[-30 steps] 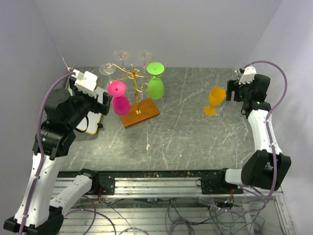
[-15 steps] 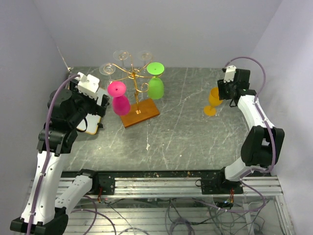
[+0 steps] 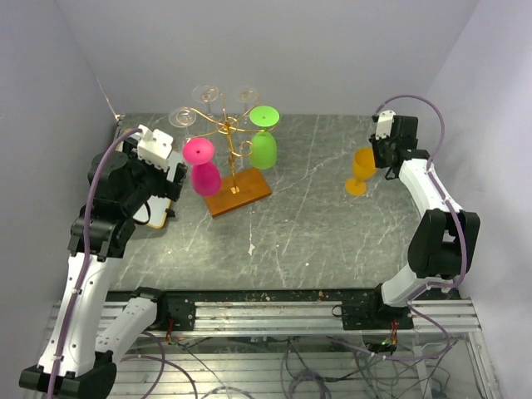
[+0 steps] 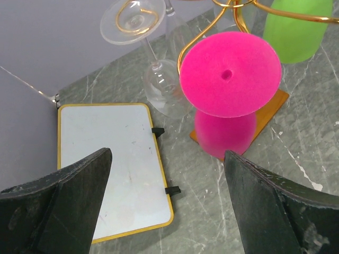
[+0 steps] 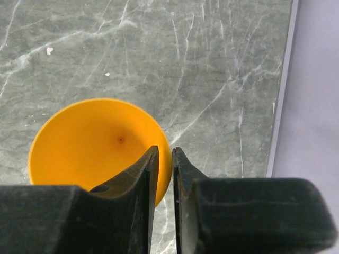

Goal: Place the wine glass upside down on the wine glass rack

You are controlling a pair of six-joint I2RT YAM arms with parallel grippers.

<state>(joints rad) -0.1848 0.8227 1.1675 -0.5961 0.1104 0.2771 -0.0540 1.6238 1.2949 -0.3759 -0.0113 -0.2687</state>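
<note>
The orange wine glass (image 3: pixel 364 169) stands upright on the right side of the table. My right gripper (image 3: pixel 379 158) is at its rim. In the right wrist view the right gripper (image 5: pixel 164 152) has one finger inside the orange bowl (image 5: pixel 90 143) and one outside, shut on the rim. The wine glass rack (image 3: pixel 226 125), gold wire on an orange-brown base (image 3: pixel 241 193), stands at the back left. A pink glass (image 3: pixel 202 166) and a green glass (image 3: pixel 264 141) hang on it upside down. My left gripper (image 3: pixel 173 179) hovers open and empty beside the rack, as the left wrist view (image 4: pixel 168 154) shows.
Clear glasses (image 3: pixel 206 93) also hang on the rack, one seen close up (image 4: pixel 135 18) in the left wrist view. A white board with a yellow edge (image 4: pixel 111 169) lies under the left gripper. The right table edge (image 5: pixel 280 106) and wall are close to the orange glass.
My right gripper has moved left onto the orange glass and closed on its rim. The left arm has shifted slightly and stays open.
</note>
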